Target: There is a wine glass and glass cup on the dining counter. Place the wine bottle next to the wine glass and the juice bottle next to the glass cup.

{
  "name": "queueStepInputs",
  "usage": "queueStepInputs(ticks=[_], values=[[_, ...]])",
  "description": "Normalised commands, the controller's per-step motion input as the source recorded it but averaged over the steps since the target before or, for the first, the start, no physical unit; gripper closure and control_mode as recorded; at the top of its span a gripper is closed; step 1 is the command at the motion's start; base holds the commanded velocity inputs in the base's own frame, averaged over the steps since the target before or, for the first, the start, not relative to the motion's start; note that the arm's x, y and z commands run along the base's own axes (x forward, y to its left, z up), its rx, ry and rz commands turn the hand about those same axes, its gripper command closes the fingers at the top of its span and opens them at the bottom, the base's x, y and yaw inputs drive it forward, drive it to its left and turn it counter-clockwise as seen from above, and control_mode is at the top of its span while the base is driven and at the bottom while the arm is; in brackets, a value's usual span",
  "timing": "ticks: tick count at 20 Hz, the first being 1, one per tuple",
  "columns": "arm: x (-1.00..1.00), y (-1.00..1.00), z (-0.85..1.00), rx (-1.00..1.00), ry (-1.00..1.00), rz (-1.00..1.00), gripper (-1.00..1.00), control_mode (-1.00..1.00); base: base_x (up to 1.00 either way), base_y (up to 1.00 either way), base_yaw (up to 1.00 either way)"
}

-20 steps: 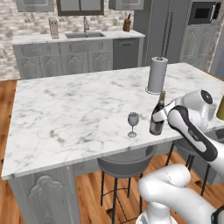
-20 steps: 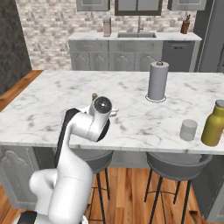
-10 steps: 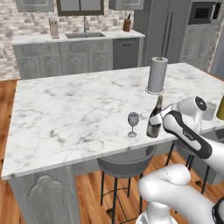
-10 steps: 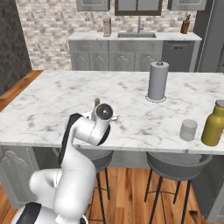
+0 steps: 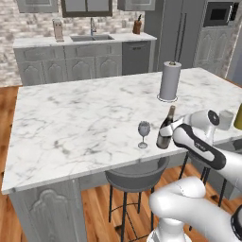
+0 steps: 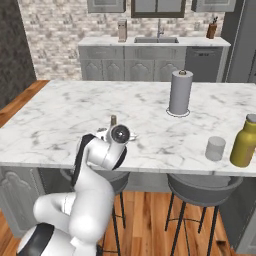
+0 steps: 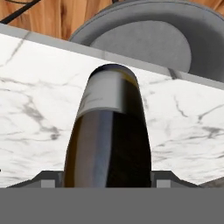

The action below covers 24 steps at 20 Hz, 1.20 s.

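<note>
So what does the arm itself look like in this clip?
A glossy white arm built of rounded, tube-like segments with dark grey bands at the joints and a round dark cap on one joint housing. No loose cables show. The gripper shows grey finger parts.

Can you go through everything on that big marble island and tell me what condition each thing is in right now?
wine bottle: upright, beside the wine glass, held at the gripper.
wine glass: upright, empty.
glass cup: upright, empty, beside the juice bottle.
juice bottle: upright, capped.
paper towel roll: standing on its holder.
gripper: closed around the wine bottle.
</note>
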Motion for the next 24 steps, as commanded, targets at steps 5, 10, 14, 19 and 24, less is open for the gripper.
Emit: queueStepInputs(ticks=[5, 10, 14, 19, 24], values=[[0.08, -0.17, -0.04, -0.01, -0.06, 0.03, 1.0, -1.0, 0.0, 0.0, 0.0], [0.14, -0.05, -0.11, -0.03, -0.02, 0.02, 1.0, -1.0, 0.0, 0.0, 0.0], [0.18, 0.0, -0.11, -0.04, 0.0, 0.02, 1.0, -1.0, 0.0, 0.0, 0.0], [0.12, -0.03, -0.06, -0.04, 0.0, 0.02, 1.0, -1.0, 0.0, 0.0, 0.0], [0.15, -0.05, -0.06, -0.04, 0.0, 0.02, 1.0, -1.0, 0.0, 0.0, 0.0]])
